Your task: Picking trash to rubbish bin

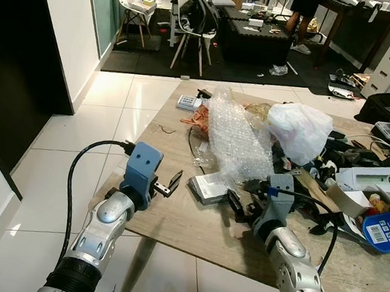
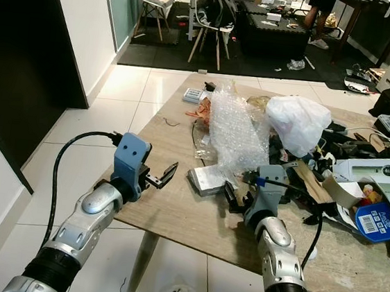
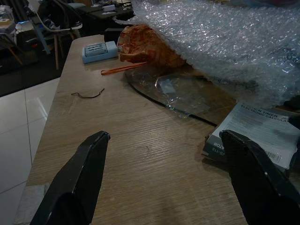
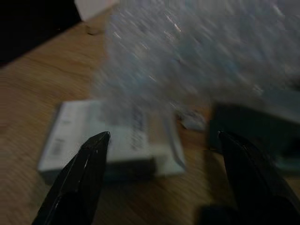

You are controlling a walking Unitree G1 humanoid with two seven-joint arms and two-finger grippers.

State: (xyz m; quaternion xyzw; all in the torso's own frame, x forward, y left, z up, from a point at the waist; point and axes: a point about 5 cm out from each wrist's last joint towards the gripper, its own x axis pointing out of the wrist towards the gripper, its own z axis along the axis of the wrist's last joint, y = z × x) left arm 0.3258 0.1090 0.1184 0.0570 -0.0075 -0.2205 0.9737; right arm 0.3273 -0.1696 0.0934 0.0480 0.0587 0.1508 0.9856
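A long sheet of bubble wrap point(image 1: 235, 133) lies across the middle of the wooden table point(image 1: 173, 220), with a white plastic bag point(image 1: 300, 129) to its right. Its near end covers part of a flat grey-white calculator box point(image 1: 208, 187). An orange wrapper point(image 3: 145, 47) lies at the wrap's far left side. My left gripper point(image 1: 168, 183) hovers open over bare wood left of the box, holding nothing. Just right of the box, my right gripper point(image 1: 240, 210) is open low over the table, and the box point(image 4: 108, 140) and the wrap point(image 4: 197, 61) sit ahead of its fingers.
Cables, tools, a white device point(image 1: 376, 180) and a blue box point(image 1: 385, 231) crowd the table's right half. A small grey calculator point(image 1: 188, 103) sits at the far left corner. White floor tiles lie to the left. Behind stand a chair point(image 1: 194, 20) and a person's legs point(image 1: 302, 18).
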